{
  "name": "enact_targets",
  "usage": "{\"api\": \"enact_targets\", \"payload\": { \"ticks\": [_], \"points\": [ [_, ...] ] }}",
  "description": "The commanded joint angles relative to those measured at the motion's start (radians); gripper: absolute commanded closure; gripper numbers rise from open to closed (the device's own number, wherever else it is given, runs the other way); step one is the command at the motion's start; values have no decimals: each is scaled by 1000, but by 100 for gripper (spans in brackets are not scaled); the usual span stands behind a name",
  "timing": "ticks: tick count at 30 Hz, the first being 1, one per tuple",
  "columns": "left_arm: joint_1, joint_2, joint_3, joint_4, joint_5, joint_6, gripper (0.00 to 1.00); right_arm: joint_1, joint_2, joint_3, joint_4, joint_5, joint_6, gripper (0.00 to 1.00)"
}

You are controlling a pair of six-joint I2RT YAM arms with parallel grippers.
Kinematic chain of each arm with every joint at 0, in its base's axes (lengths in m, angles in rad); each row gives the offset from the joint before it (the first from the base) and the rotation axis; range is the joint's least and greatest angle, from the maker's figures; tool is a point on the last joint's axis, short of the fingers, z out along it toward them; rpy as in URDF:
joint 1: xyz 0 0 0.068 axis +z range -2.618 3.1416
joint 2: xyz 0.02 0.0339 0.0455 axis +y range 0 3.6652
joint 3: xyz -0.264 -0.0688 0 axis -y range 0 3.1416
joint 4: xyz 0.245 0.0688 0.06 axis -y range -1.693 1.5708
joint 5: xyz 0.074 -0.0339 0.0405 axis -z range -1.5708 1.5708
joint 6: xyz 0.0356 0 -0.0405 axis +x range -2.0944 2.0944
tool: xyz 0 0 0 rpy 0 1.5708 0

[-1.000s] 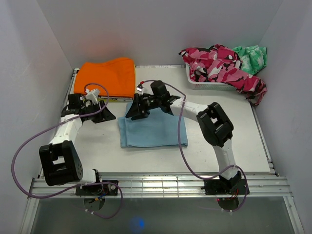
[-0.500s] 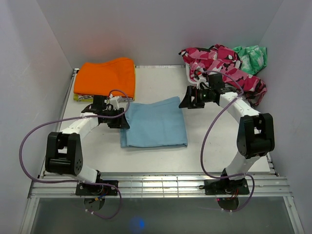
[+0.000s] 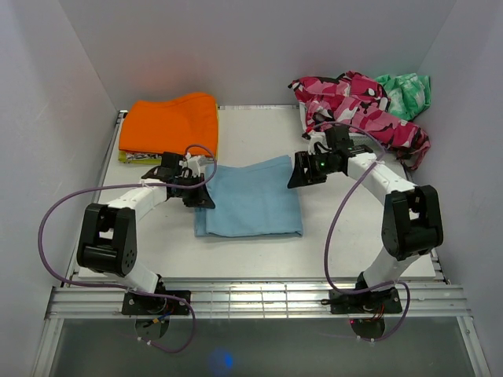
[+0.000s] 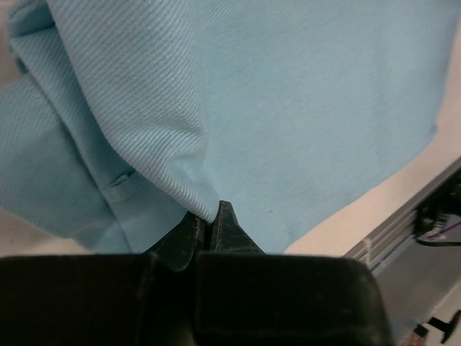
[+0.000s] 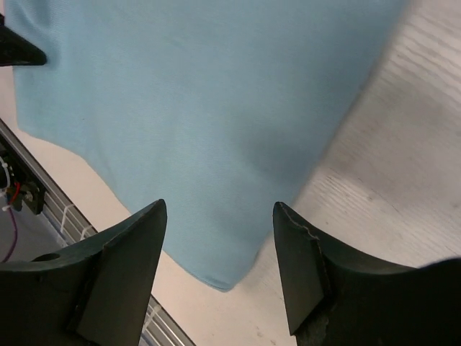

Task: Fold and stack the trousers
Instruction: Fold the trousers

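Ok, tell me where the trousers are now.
Top view: the trousers lie folded mid-table, between the left end effector and the right end effector, near the orange garment.

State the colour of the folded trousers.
The trousers are plain light blue, no pattern; the top view shows this best.

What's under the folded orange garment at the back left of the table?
A thin yellowish edge shows beneath the orange garment at its near left corner. The rest of that item, and anything else below, is covered by the orange cloth.
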Motion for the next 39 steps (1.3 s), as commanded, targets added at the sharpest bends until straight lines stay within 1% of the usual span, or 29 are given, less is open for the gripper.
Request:
{"api": "enact_targets", "payload": {
  "ticks": [1,2,5,9,11,13,15,18,20,21,23,24,26,29,32,34,35,36,37,38,39],
  "points": [
    [-8,-20,-3,127,188,-128,100,110,-67,69,77,52,6,34],
    [-14,-15,-10,172,214,-149,100,127,-64,90,82,58,11,33],
    [-49,20,6,225,230,-195,100,170,-39,118,89,76,11,33],
    [-51,14,44,262,262,-245,100,171,-13,120,71,154,-9,34],
    [-52,-29,70,235,268,-247,100,161,-15,106,71,208,-20,34],
    [-46,-70,111,207,284,-247,100,130,-15,78,71,231,-24,32],
    [-26,-144,127,180,294,-267,100,95,-15,55,63,225,-24,32],
    [9,-211,81,154,276,-284,100,63,-18,43,49,224,-41,31],
    [12,-195,11,114,233,-244,100,53,-19,40,45,221,-41,31],
    [23,-151,-19,115,209,-233,100,52,-15,43,40,218,-50,31],
    [58,-92,-86,124,183,-233,100,50,-4,67,23,193,-80,31],
    [96,-66,-108,143,170,-247,100,52,10,80,-2,181,-86,31],
    [124,-17,-138,189,140,-261,100,52,22,100,-18,149,-93,31],
    [129,84,-120,177,86,-244,100,53,42,85,-20,127,-95,31],
    [132,144,-83,167,87,-225,100,52,51,87,-44,60,-113,30],
    [132,159,-63,170,127,-228,100,56,4,65,-34,18,-124,31],
    [132,161,-54,172,147,-235,100,81,-25,42,26,29,-123,31],
    [123,158,-51,181,175,-242,100,99,-91,3,61,52,-126,31],
    [115,153,-54,193,187,-251,100,124,-114,-4,92,116,-145,30],
    [107,141,-59,227,202,-261,100,166,-123,5,95,148,-152,30],
    [78,135,-68,241,225,-277,100,182,-110,55,80,167,-153,30]
  ]
}}
